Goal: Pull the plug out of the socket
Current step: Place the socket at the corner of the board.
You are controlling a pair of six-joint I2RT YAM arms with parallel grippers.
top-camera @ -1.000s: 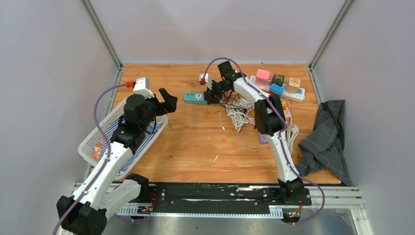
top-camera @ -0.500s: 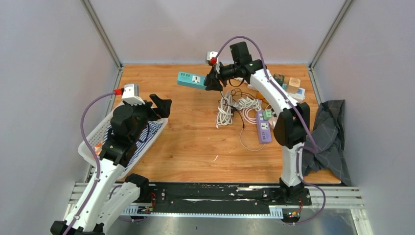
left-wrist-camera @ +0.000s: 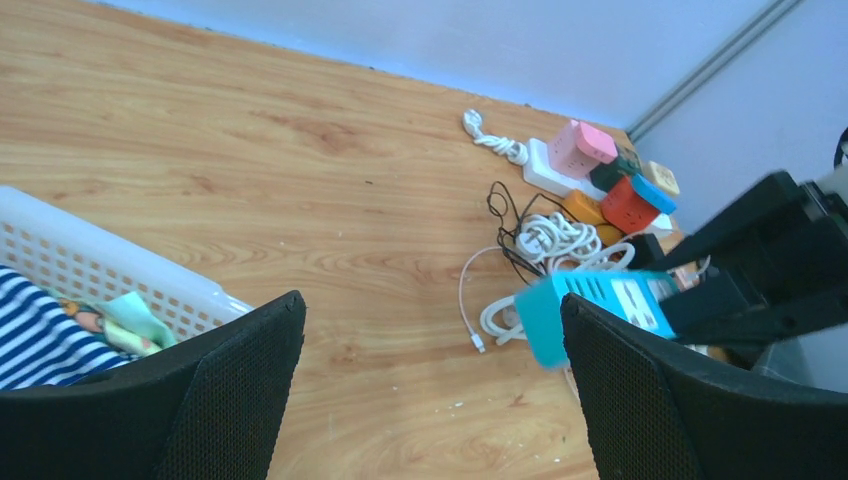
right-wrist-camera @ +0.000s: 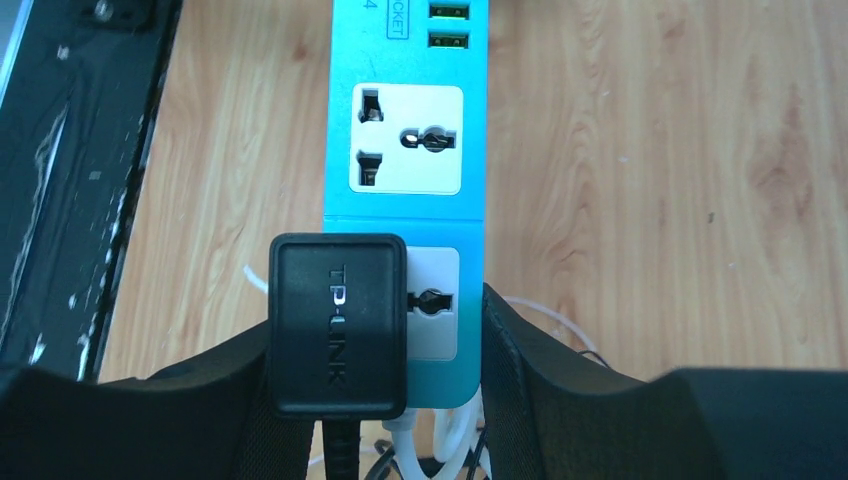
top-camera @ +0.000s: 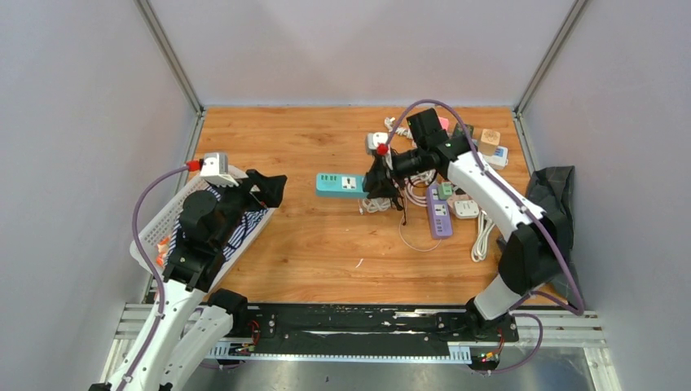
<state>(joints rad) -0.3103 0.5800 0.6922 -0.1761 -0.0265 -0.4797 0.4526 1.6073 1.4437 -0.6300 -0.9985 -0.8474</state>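
Note:
A teal power strip (top-camera: 341, 184) hangs above the table's middle, held at its right end by my right gripper (top-camera: 376, 181). In the right wrist view the strip (right-wrist-camera: 405, 130) runs up the frame and a black TP-Link plug (right-wrist-camera: 338, 325) sits in its nearest socket; the gripper (right-wrist-camera: 385, 370) is shut across strip and plug. My left gripper (top-camera: 273, 188) is open and empty over the basket's corner, well left of the strip. In the left wrist view the strip (left-wrist-camera: 595, 305) shows past the right finger (left-wrist-camera: 640, 385).
A white basket (top-camera: 167, 220) with striped cloth stands at the left. Tangled white cables (top-camera: 407, 195), a purple strip (top-camera: 438, 216) and a white strip with coloured adapters (top-camera: 481, 147) lie at the back right. A grey cloth (top-camera: 554, 212) lies at the right edge.
My right gripper has lifted the teal strip off the table and brought it toward the middle. My left arm has drawn back and risen slightly.

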